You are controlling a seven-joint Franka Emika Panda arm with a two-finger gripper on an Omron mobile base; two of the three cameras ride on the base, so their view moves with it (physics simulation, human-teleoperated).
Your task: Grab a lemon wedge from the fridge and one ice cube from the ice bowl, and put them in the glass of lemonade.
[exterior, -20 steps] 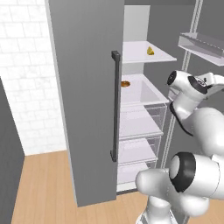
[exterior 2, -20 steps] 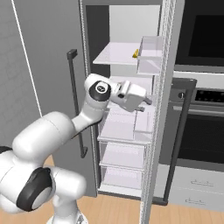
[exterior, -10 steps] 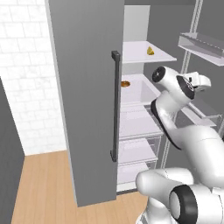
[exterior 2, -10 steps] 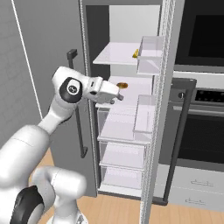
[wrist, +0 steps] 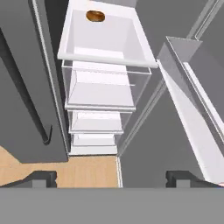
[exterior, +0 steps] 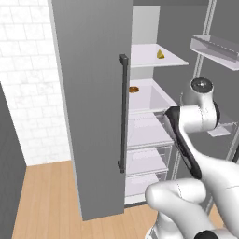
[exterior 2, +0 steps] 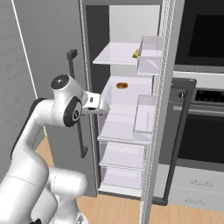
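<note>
The gripper stands wide open and empty, its two dark fingertips far apart at the bottom of the hand view, with wooden floor between them. It hangs in front of the open fridge, beside the middle shelves; in the right base view it is at, close to the front edge of the second shelf.

Seen from the hand, that shelf sits at 12 o'clock and carries a flat orange-brown round item near its back. Below it come the clear drawers, stacked toward 6 o'clock. The open door's bins run along at 3 o'clock, and the closed door with its dark bar handle lies at 9 o'clock.

The lemon wedge rests on the top shelf, one level above the round item, toward the shelf's right side in the left base view. In the right base view the lemon wedge peeks out just left of the upper door bin. A dark oven stands right of the fridge.
</note>
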